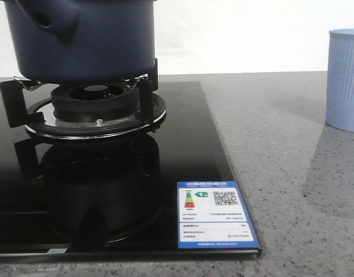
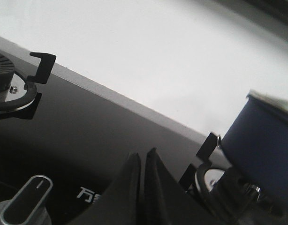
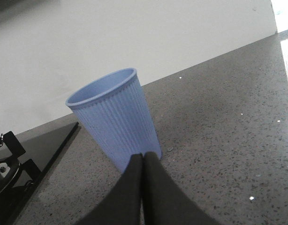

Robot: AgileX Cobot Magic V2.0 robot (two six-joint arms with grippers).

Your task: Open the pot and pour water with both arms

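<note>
On the burner stand at ten o'clock in the front view: the pot [image 1: 79, 40], top cropped, so we cannot tell whether the lid is on. We judge nothing poured yet. Left gripper [image 2: 142, 161], fingers closed and empty, hovers over the black glass hob [image 1: 108, 196], near the pot. At three o'clock: pale blue cup [image 1: 345, 81] upright on open grey counter [image 1: 281, 173]. Right gripper [image 3: 143, 161], closed and empty, just before it.

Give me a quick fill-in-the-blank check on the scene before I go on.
1. The pot sits on the ____.
2. The cup stands on the grey ____, right of the stove.
3. The right end effector has its fingers ____.
4. In the left wrist view a control ____ shows beside the left end effector.

Missing words: burner; counter; shut; knob
</note>
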